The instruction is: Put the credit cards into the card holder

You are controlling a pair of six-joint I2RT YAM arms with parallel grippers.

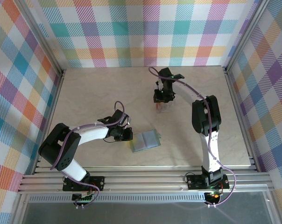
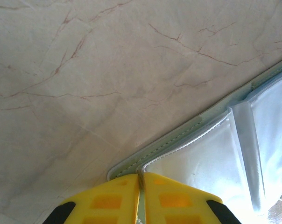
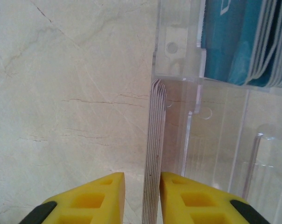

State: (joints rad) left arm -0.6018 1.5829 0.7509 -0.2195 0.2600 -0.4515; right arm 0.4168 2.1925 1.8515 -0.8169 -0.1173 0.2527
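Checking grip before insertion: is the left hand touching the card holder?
Touching. The left wrist view shows the left hand shut, pinching the card holder at its stitched edge.

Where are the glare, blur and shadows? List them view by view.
Top external: even soft light, hardly any shadows, pale sheen on the card holder. Left wrist: the holder's clear pockets glare white at lower right, and the left claw looks soft. Right wrist: the stack of credit cards blurs toward the lens, and the clear rack catches reflections.
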